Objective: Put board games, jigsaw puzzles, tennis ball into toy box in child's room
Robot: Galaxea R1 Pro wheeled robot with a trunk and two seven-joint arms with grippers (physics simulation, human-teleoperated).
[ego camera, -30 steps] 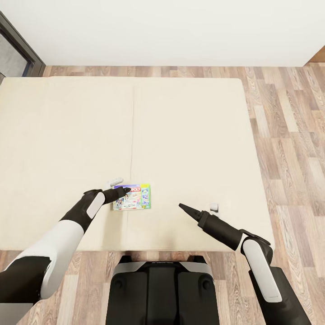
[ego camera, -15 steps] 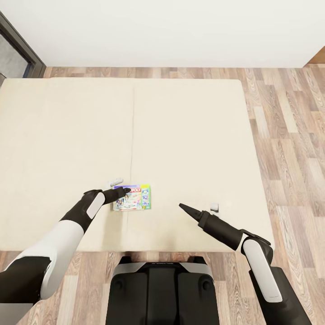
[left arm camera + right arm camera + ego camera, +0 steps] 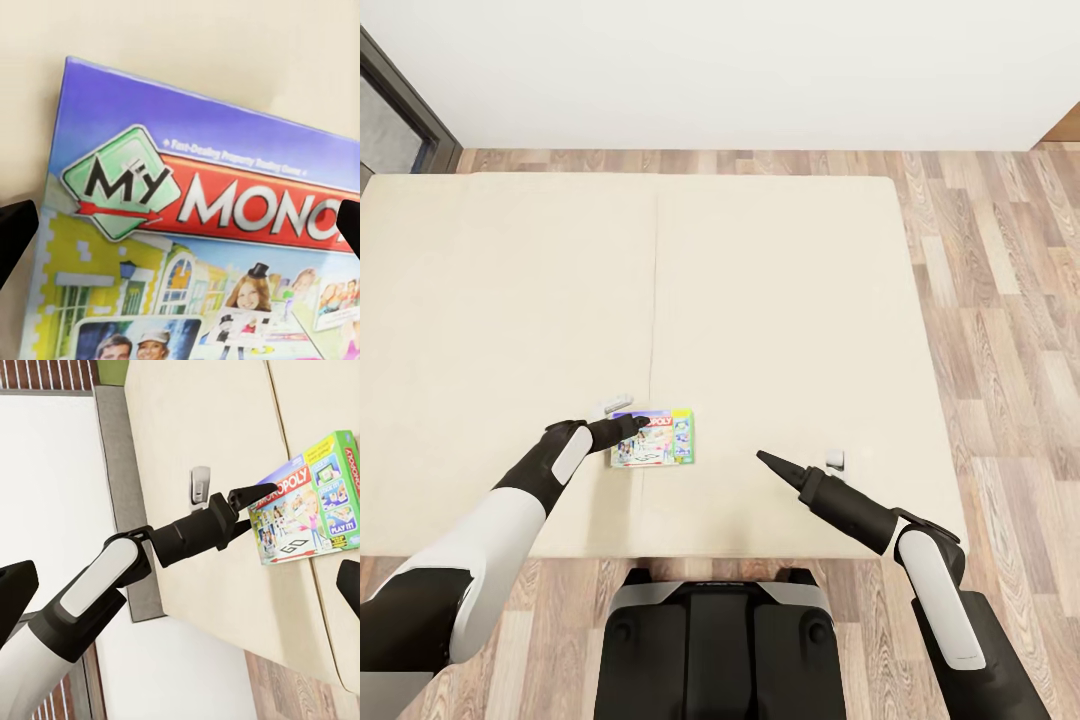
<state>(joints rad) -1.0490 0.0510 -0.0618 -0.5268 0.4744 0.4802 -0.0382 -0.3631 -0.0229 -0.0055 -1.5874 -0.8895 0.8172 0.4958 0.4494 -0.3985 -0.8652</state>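
Beige bed [image 3: 780, 300] holds the board game [image 3: 653, 437]; left claw [image 3: 622, 415] spread wide over it, right claw [image 3: 800, 462] gapes

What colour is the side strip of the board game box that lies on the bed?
Green, bright on the board game box; it shows best in the right wrist view, beside the colourful cover.

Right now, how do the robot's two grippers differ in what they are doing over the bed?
The left gripper sits at the corner of the board game, fingers spread wide; the right gripper hovers over bare bed, away from the box. In the left wrist view the game cover is very near. Both are open, holding nothing.
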